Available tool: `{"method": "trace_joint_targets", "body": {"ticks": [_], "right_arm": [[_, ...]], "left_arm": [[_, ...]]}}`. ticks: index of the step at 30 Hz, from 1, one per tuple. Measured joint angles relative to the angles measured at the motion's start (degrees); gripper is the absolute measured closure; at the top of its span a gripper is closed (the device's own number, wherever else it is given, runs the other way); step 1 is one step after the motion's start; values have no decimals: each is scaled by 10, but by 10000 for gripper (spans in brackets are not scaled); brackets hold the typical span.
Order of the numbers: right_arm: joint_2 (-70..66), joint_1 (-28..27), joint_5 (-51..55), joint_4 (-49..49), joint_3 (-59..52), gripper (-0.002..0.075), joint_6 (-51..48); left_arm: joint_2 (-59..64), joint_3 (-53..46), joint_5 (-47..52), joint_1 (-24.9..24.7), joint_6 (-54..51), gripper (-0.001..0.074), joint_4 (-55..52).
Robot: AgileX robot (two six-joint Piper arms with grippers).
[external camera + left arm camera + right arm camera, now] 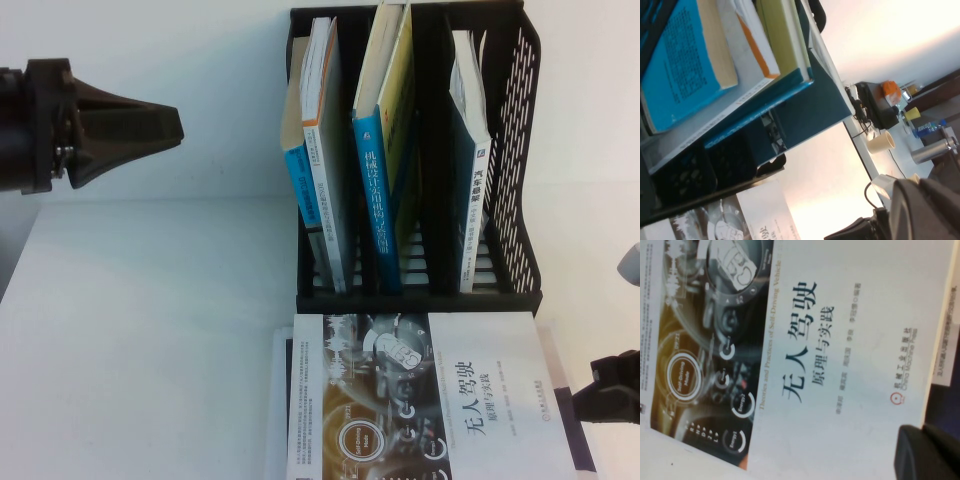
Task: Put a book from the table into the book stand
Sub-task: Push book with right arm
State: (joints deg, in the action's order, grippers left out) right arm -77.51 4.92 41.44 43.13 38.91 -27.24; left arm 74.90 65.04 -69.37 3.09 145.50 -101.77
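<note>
Item: large white paperback book (pixel 430 400) with black-grey-gold circuit graphic and black Chinese title, lying flat on another book on the plain white table (pixel 150 340), just in front of the black plastic mesh-sided book stand (pixel 515 150), which holds several upright blue-spined books (pixel 375 200). Left gripper (pixel 170 125): raised at the table's far left, fingers closed together on nothing. Right gripper (pixel 600 395): at the book's right edge; fingers closed together on nothing.
</note>
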Motion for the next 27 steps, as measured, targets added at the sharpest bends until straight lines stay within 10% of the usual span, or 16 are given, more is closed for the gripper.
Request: {"method": "trace_joint_targets", "body": {"ticks": [27], "right_arm": [[0,0,0,0,0,729,0]], "left_arm": [[0,1,45,0,-29,738,0]]}}
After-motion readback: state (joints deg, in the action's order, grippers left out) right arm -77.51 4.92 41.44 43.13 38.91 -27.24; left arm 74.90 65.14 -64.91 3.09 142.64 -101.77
